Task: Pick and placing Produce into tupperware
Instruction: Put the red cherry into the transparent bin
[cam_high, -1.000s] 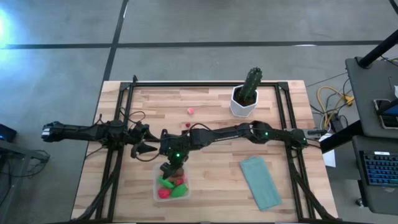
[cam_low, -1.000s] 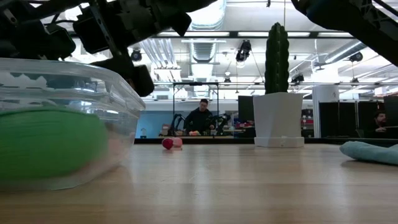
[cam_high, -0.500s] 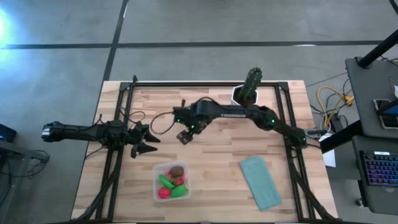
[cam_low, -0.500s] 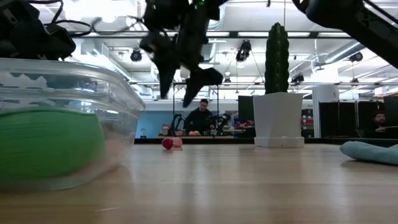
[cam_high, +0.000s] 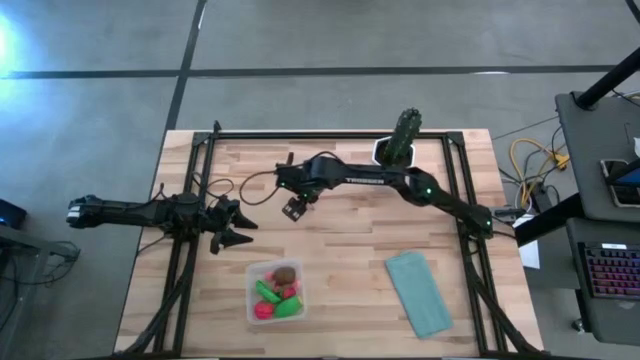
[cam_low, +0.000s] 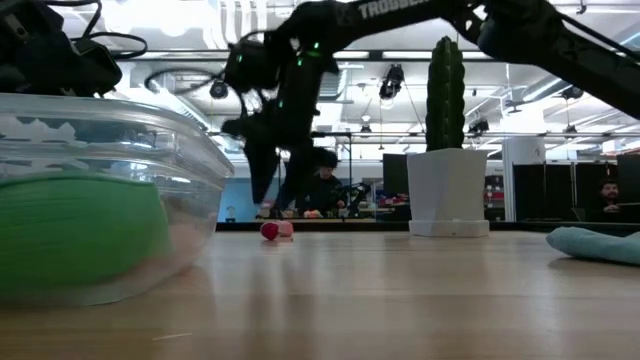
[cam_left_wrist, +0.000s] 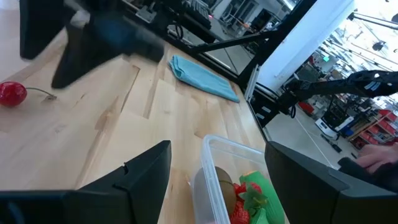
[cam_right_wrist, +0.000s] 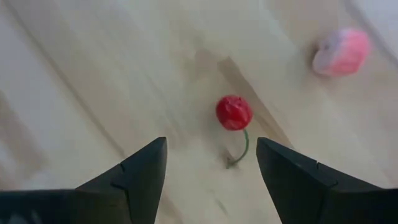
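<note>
A red cherry (cam_right_wrist: 234, 112) with a green stem and a pink piece (cam_right_wrist: 341, 51) lie on the wooden table. My right gripper (cam_right_wrist: 211, 186) hangs open just above them, pointing steeply down, fingers either side of the cherry's near side; in the low view it (cam_low: 270, 195) stands over both bits (cam_low: 269, 231). The clear tupperware (cam_high: 252, 275) near the front edge holds a brown round (cam_high: 286, 274), green pieces (cam_high: 285, 308) and red bits. My left gripper (cam_high: 240, 232) waits open at the table's left, with nothing between its fingers.
A cactus in a white pot (cam_high: 395, 150) stands at the far right of the table. A flat teal cloth (cam_high: 418, 290) lies near the front right. Black frame rails (cam_high: 190, 180) run along the table's sides. A person (cam_low: 322, 185) sits in the room beyond.
My right gripper has left the spot over the tupperware and gone toward the table's far edge, stopping above the cherry. It has tipped from slanting down to pointing steeply down. The brown round, covered by the gripper before, now shows in the tupperware.
</note>
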